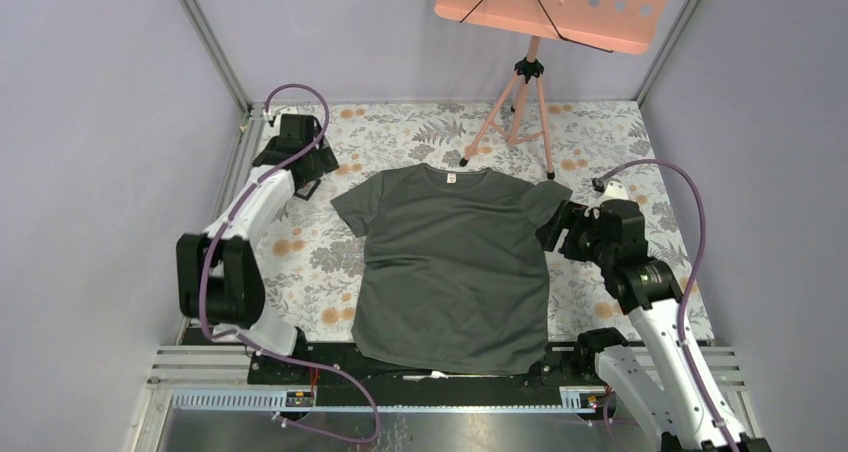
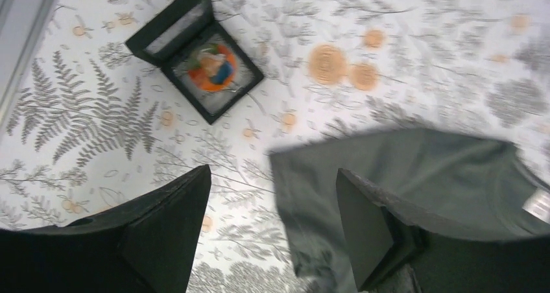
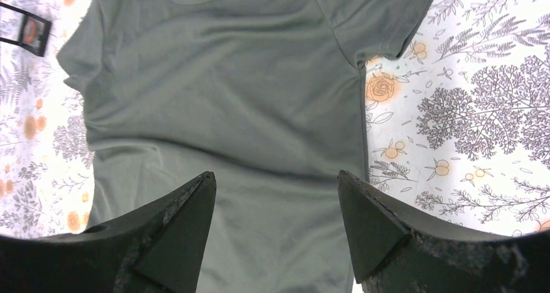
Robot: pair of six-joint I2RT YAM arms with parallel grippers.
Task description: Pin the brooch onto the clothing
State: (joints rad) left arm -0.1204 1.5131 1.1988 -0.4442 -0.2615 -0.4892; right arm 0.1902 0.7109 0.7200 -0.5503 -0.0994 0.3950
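The clothing, a dark grey-green T-shirt [image 1: 455, 267], lies flat in the middle of the floral cloth, neck to the back with a white label [image 1: 451, 177]. The brooch [image 2: 211, 67], orange and roundish with a blue bit on it, sits inside an open black square case [image 2: 170, 27] left of the shirt's sleeve [image 2: 421, 170]. My left gripper [image 2: 272, 170] is open and empty, hovering between the case and the sleeve edge; it also shows in the top view [image 1: 312, 177]. My right gripper [image 3: 275, 174] is open and empty above the shirt's right side [image 3: 227, 98], by the right sleeve [image 1: 557, 227].
A pink tripod [image 1: 525, 102] carrying an orange perforated panel [image 1: 555, 2] stands at the back, just behind the shirt's right shoulder. Metal frame posts and grey walls close in the left, right and back. The floral cloth [image 1: 640, 172] covers the table.
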